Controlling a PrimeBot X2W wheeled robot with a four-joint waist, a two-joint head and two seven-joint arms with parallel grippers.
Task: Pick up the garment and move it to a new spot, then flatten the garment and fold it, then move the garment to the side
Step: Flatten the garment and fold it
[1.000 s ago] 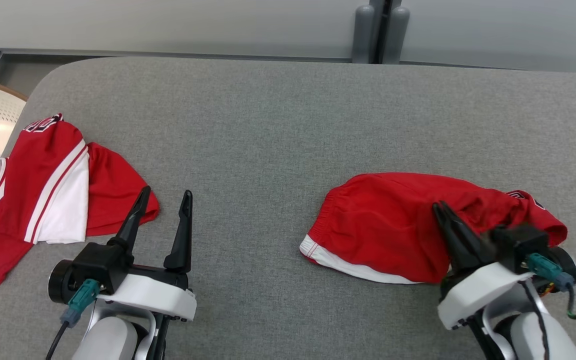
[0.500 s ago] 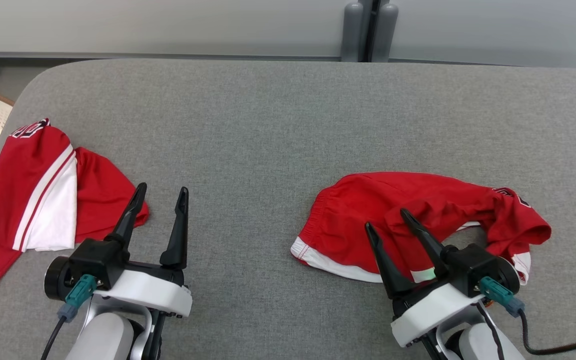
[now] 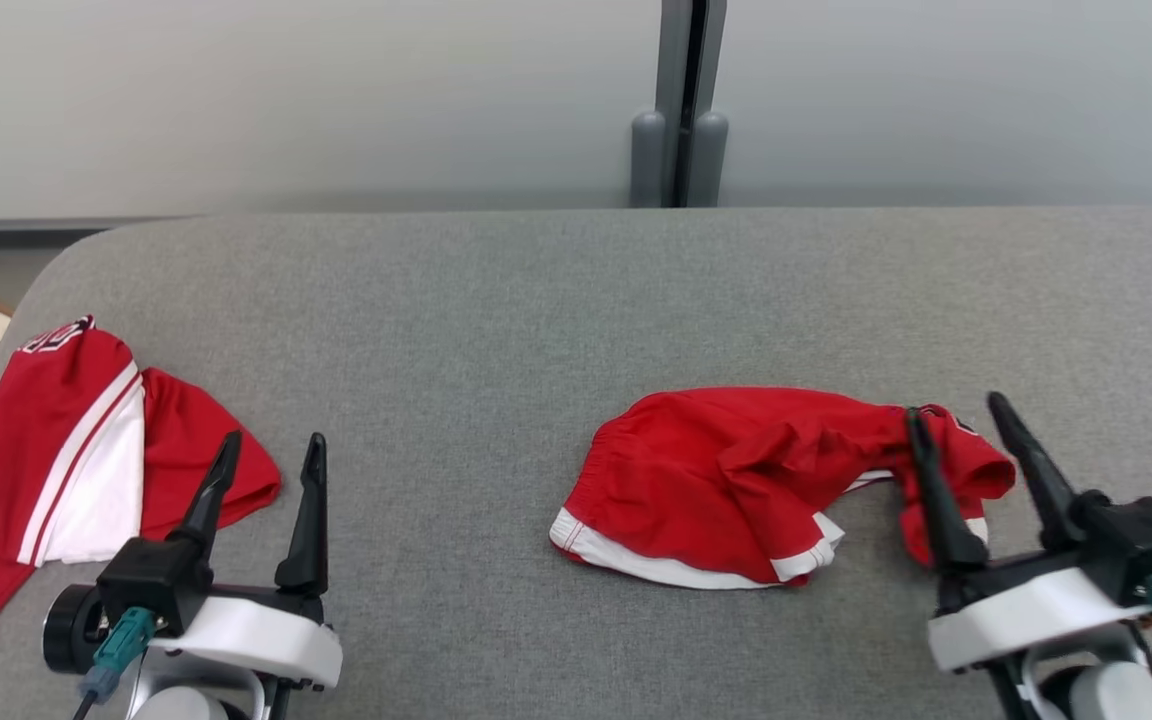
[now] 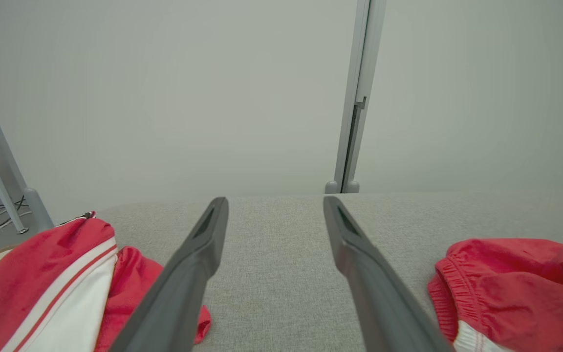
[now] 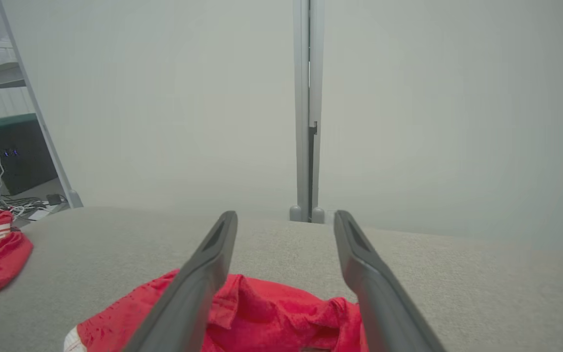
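Two left fingers (image 3: 310, 510) apart — right fingers (image 3: 936, 500) apart, now free of the garment (image 3: 716, 480)

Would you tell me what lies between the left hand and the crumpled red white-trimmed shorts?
Head view: only bare grey fabric tabletop lies between the left hand and the red shorts.

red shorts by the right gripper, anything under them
The shorts lie crumpled on the grey table, bunched at their right end. Nothing pokes out along their edges, but the patch beneath the cloth is covered.
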